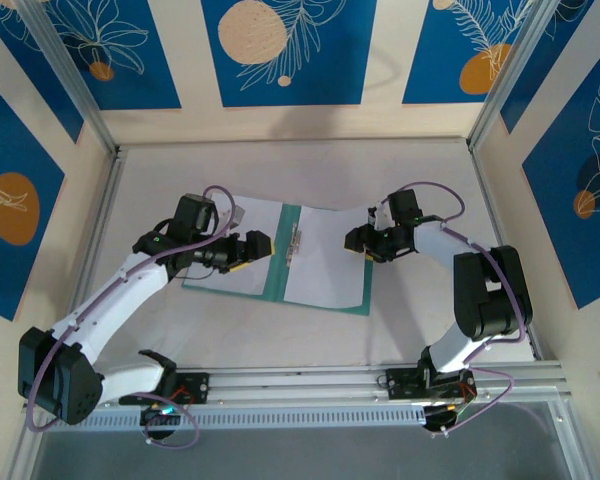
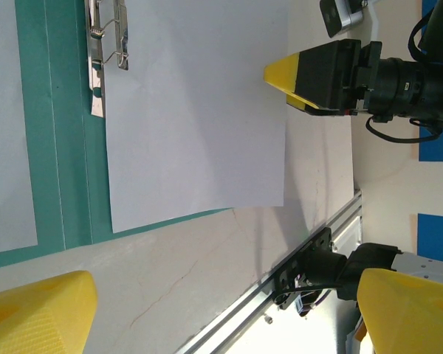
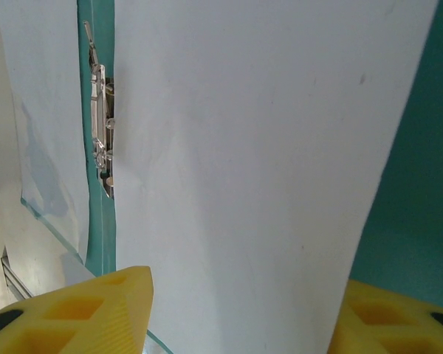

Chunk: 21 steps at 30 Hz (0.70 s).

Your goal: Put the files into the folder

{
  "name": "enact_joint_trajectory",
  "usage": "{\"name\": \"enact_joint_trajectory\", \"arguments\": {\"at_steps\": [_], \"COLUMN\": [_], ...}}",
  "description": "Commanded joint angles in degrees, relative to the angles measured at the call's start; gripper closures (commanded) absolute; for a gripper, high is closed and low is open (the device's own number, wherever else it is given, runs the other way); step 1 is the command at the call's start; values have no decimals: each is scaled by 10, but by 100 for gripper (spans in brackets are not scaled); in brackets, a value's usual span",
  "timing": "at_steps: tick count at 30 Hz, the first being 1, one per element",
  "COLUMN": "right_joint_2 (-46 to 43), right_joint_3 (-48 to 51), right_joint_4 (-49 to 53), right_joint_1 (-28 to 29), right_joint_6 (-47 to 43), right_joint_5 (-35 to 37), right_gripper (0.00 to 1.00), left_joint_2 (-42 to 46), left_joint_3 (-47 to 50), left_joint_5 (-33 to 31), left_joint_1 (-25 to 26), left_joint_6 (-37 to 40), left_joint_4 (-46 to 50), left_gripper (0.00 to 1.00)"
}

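Watching the files (image 1: 325, 262) lie flat in the open folder (image 1: 278, 272), mid-bench (image 1: 280, 340). They look like thin, limp, slippery paper, so we'd pinch an edge lightly. Left end effector (image 1: 255, 250) gapes wide over the left leaf; right end effector (image 1: 358, 243) is half-parted, gripping nothing.

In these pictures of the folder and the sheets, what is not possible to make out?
Top view: the left arm hides much of the left sheet and its side of the folder.
Right wrist view: the bottom edge cuts off the right sheet, so contact with the right claw is unclear.
Top view: the clip is too small to judge open or shut.
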<state>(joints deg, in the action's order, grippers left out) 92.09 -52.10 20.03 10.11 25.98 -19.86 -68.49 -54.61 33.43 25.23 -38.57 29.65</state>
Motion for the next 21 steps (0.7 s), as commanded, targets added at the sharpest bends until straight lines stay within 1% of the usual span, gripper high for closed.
{"name": "enact_joint_trajectory", "arguments": {"at_steps": [1,8,11,21], "right_joint_2": [-2,-8,-19,-116], "right_joint_3": [-19,-29,-37,-42], "right_joint_4": [20,38,63,112], "right_joint_1": [0,-7,-13,-71], "right_joint_6": [-9,-9,-18,-20], "right_joint_5": [6,15,35,22], "right_gripper": [46,43,43,42], "left_joint_2": [-3,-1,2,-2], "left_joint_3": [8,4,2,1], "left_joint_5": [15,15,12,12], "left_joint_1": [-10,-9,-10,-9], "left_joint_6": [9,13,18,17], "left_joint_4": [6,14,23,19], "left_gripper": [9,9,8,8]}}
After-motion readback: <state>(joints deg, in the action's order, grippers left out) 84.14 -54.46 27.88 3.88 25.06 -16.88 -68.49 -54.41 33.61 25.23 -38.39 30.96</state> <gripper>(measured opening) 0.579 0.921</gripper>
